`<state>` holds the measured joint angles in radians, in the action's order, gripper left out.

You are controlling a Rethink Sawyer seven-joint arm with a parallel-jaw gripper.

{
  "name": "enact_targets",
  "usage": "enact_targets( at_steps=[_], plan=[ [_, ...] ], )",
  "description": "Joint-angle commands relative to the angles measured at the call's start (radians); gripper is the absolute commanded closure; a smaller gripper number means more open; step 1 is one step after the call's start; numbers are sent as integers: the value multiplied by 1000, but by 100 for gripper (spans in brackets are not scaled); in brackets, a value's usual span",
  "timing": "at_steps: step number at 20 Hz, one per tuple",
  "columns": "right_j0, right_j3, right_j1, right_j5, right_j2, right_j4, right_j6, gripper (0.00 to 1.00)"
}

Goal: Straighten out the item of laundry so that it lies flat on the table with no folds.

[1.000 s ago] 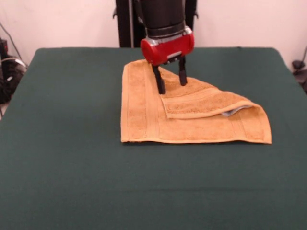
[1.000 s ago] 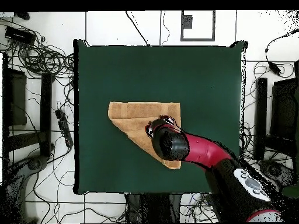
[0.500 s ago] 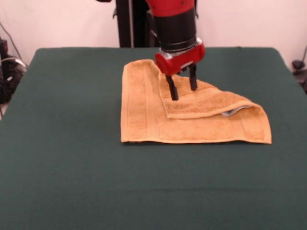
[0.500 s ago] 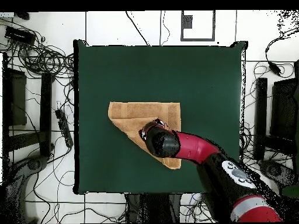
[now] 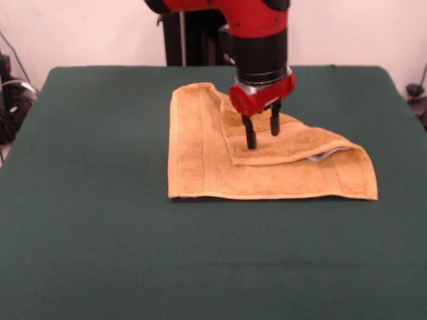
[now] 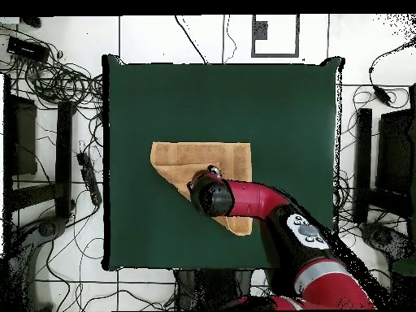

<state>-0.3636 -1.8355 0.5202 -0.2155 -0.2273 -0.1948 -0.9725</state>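
The orange-tan towel (image 5: pixel 200 160) lies near the middle of the dark green table (image 5: pixel 87 233). One corner is folded over the rest, making a triangular flap (image 5: pixel 293 143) on the right side in the front view. A pale tag (image 5: pixel 327 155) peeks out at the flap's right edge. My gripper (image 5: pixel 262 135) stands open just over the flap, its two dark fingers (image 5: pixel 249 133) pointing down at the folded layer with nothing between them. From overhead, the towel (image 6: pixel 183 158) shows as a wedge and my wrist hides the gripper.
The red arm (image 6: pixel 276 215) reaches across the table (image 6: pixel 284 114) from the bottom right in the overhead view. Cables and equipment racks (image 6: pixel 49 138) lie on the floor around the table's sides.
The gripper has moved across the towel, rightward in the front view, and a little lower toward the flap. The towel has not changed shape.
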Motion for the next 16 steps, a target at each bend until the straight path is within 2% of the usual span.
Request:
enact_targets(
  at_steps=[1,12,16],
  plan=[
    [64,108,-19,-53,58,-37,-140,0],
    [124,177,-101,-75,125,-40,-140,0],
    [120,227,-175,-152,115,-12,-122,0]
  ],
)
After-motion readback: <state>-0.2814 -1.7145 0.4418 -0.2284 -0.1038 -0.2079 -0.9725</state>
